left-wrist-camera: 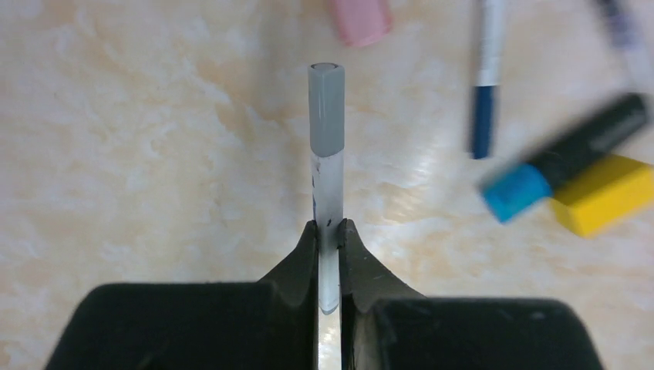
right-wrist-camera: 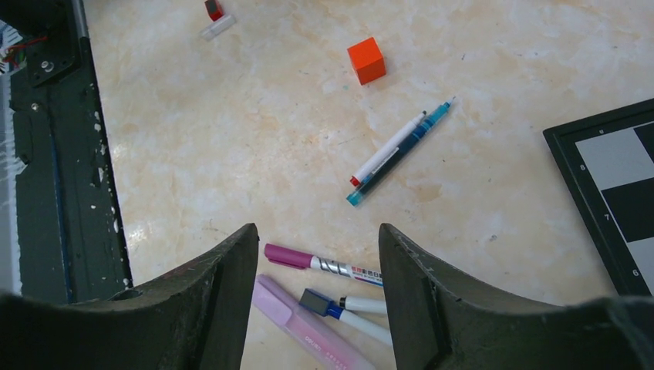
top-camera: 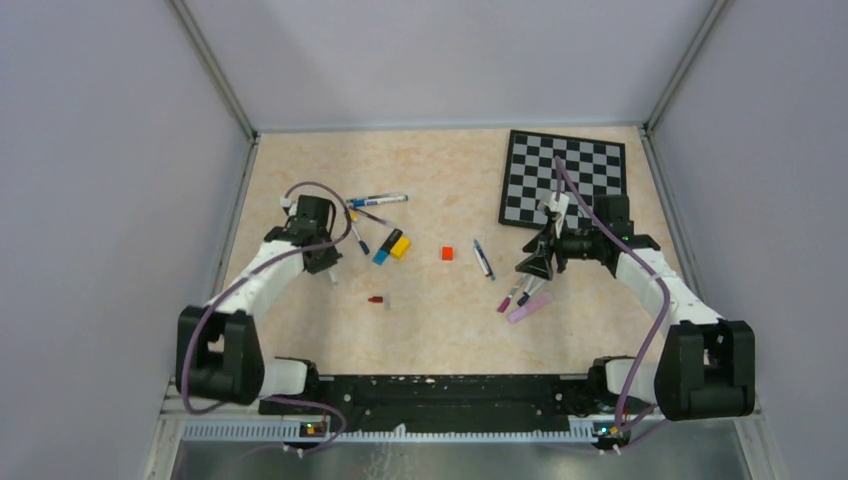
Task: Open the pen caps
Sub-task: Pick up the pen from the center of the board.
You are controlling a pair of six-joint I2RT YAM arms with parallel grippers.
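Overview: spreads both arms over thin marker pens (top-camera: 378, 199) on beige marbled table (top-camera: 430, 320). Left wrist: pinches left gripper (left-wrist-camera: 329, 231) shut on clear-barrelled pen (left-wrist-camera: 328, 185), leaving its grey plastic cap (left-wrist-camera: 326, 116) exposed for pulling. Right wrist: holds right gripper (right-wrist-camera: 318, 239) agape, empty, over purple-capped white pen (right-wrist-camera: 324, 264).

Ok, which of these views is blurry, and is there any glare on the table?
Left wrist view: the translucent grey-capped pen in the left gripper is sharp, the blue-tipped black marker and yellow block at the right are smeared, with pale sheen on the marbled beige table. Right wrist and top views: crisp, evenly lit.
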